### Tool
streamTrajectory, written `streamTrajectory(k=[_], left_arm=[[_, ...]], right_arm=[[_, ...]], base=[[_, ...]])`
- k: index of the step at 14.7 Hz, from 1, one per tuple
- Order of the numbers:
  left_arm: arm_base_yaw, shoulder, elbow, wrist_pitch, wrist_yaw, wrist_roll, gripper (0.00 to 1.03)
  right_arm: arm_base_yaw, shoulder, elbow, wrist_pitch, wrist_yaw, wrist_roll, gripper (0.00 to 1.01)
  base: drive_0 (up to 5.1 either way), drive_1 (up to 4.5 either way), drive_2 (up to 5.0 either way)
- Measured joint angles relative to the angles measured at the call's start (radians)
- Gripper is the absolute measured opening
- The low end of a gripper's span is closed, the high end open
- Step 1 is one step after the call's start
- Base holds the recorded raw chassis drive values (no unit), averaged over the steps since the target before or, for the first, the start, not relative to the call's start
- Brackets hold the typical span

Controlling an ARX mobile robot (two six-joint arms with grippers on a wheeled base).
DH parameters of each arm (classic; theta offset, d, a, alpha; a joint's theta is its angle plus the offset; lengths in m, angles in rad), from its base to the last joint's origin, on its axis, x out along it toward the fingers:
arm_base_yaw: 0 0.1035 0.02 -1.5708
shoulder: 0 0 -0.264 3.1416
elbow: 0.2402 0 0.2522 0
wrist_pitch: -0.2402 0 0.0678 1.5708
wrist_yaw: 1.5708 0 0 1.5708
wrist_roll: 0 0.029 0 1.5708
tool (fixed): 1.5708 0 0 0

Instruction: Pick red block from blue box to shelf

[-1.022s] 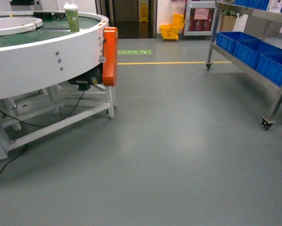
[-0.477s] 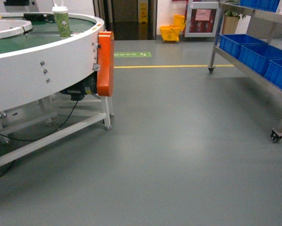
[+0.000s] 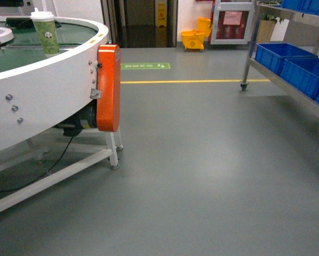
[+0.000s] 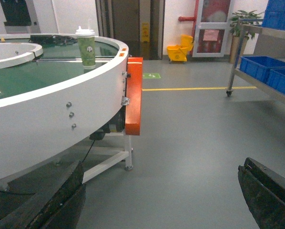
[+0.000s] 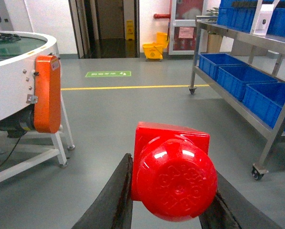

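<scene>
Red block clamped in right claw on wrist view only, left claw spread apart.

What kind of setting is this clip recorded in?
Likely a factory or warehouse floor: a round conveyor table, a steel shelf holding blue crates, and a yellow line painted on the grey floor.

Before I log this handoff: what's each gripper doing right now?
Left gripper: open, empty.
Right gripper: shut on the red block.
</scene>
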Motion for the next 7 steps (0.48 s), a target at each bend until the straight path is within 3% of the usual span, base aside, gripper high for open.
streamTrajectory(k=[1, 7], left_arm=[[0.000, 0.000, 0.000, -0.003, -0.001, 0.000, 0.98], [0.002, 0.000, 0.000, -0.004, -0.002, 0.000, 0.98]], right_arm=[[0.000, 0.000, 0.000, -0.002, 0.000, 0.000, 0.29], [0.000, 0.000, 0.000, -0.003, 0.000, 0.000, 0.29]], base=[[-1.7, 2.24, -5.6], [-1.9, -1.92, -1.9]])
